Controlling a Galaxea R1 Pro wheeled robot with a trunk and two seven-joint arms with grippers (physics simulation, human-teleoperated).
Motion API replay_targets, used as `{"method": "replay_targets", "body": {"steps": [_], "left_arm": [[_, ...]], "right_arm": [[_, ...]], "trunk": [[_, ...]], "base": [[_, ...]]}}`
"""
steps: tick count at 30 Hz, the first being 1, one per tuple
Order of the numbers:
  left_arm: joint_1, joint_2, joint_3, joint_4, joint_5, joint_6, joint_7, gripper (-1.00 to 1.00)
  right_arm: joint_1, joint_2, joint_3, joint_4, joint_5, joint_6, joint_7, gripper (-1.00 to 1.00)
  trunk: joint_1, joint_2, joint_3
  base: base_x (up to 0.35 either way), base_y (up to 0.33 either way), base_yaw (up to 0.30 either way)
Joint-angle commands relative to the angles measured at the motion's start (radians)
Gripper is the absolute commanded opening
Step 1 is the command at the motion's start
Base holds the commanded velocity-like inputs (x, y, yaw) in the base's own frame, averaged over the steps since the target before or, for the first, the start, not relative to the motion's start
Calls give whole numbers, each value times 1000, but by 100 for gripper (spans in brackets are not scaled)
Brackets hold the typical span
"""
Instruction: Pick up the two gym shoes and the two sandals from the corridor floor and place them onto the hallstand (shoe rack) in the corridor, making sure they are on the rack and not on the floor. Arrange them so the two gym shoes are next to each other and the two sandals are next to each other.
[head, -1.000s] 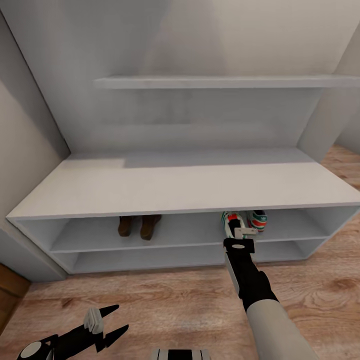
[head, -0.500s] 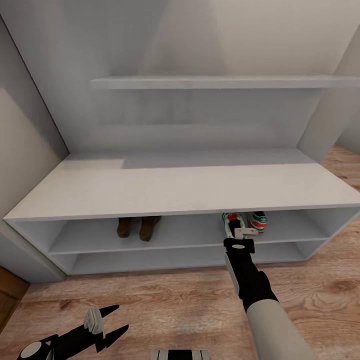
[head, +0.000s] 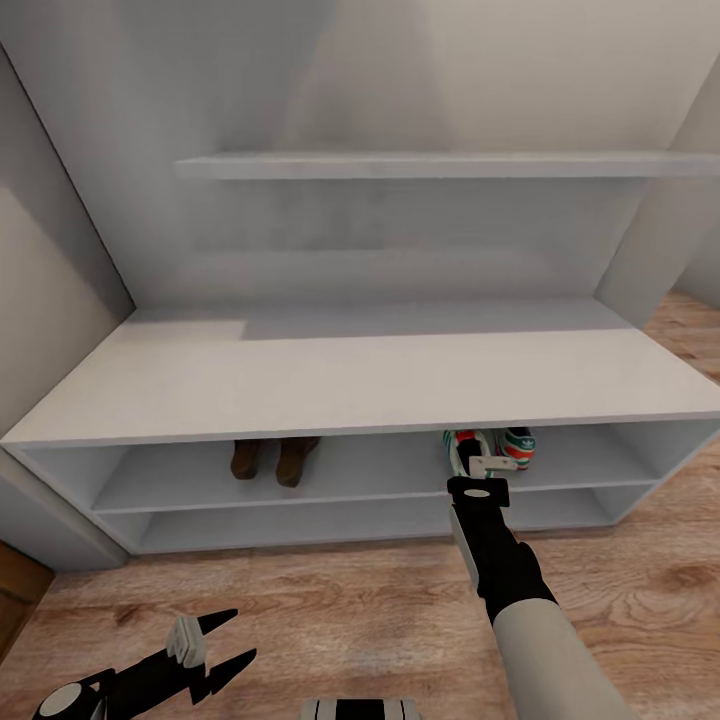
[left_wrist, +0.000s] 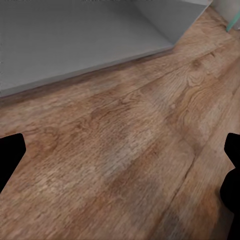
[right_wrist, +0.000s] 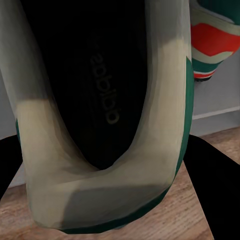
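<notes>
Progress near complete: dark brown leather sandals (head: 276, 458) sit paired on the pale grey hallstand (head: 350, 385) upper shelf, right end effector (head: 478, 468) clasping one white green-striped gym shoe (head: 462, 447) beside its mate (head: 515, 446), left end effector (head: 215, 650) wide.

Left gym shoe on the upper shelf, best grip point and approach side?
Take the left gym shoe by its heel collar, coming in from the open front of the hallstand. Its heel faces outward and the bench top blocks any reach from above. The collar is a thick padded rim around the open mouth, so the fingers can straddle the heel, one outside each side. The right gripper already sits there.
</notes>
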Motion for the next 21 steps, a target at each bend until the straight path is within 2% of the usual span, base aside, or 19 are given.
{"method": "replay_targets", "body": {"steps": [1, 12, 21], "left_arm": [[-1, 0, 3, 0, -5, -9, -3, 100], [-1, 0, 4, 0, -5, -10, -3, 100], [-1, 0, 4, -1, -4, -10, -3, 100]], "right_arm": [[0, 1, -2, -1, 9, 7, 2, -100], [-1, 1, -2, -1, 9, 7, 2, -100], [0, 1, -2, -1, 9, 7, 2, -100]], "trunk": [[0, 0, -1], [0, 0, -1], [0, 0, -1]], "base": [[6, -2, 0], [9, 0, 0], [112, 0, 0]]}}
